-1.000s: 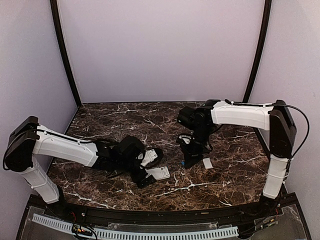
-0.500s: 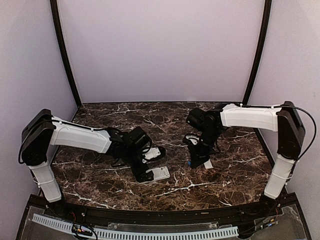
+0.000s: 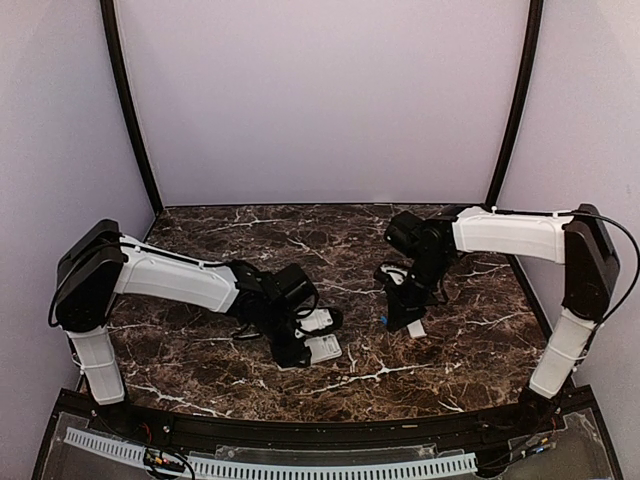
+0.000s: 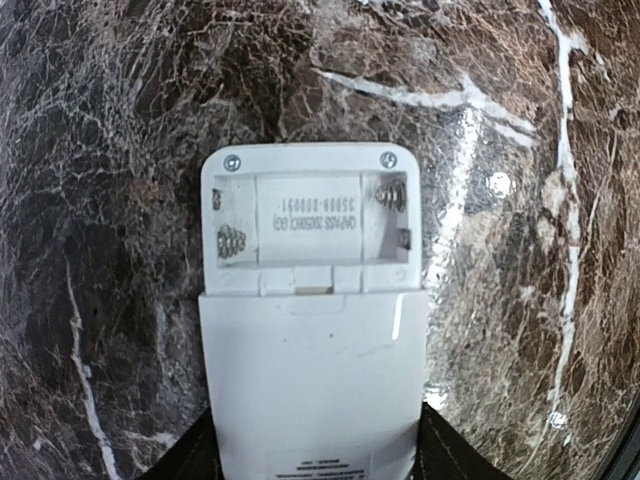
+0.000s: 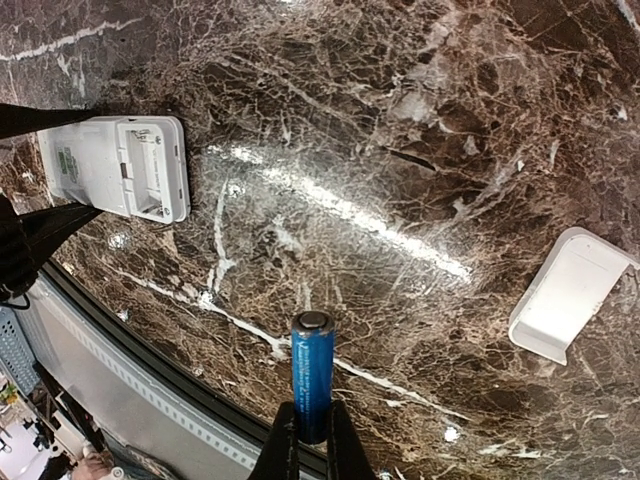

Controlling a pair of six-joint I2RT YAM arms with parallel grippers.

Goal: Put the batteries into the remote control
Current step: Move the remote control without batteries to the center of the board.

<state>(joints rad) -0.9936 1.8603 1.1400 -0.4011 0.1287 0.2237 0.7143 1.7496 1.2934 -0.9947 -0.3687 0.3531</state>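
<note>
**One cell in hand, bay open and empty: loading not yet begun**

The right pincer point(image 5: 308, 436) is clamped on the upper end of a blue battery point(image 5: 312, 368), which points down out of the fingertips with its capped lower end free. It hangs above the dark marbled worktop point(image 5: 420, 150), well apart from the handset. Just to its right in the wrist view lies the plain white cover plate point(image 5: 566, 296), off the handset and resting alone on the stone.

The left pincer point(image 4: 312, 458) is closed across the remote control point(image 4: 312, 370), a dark finger showing on each side of its lower body. The handset lies back-up at the front middle of the worktop, its open end pointing away from the left wrist. Whether it rests on the stone or is raised slightly, I cannot tell.

The battery compartment point(image 4: 308, 228) is bare: both slots are empty and the spring contacts point(image 4: 232, 241) at opposite ends are uncovered.

As I judge it, the preparation is finished: cover off, handset steadied, first cell picked up. All of the loading proper is left: carrying this cell across, turning it to lie along a slot, and pressing it against a spring. No second cell shows in any view, so where it lies is unknown.
</note>
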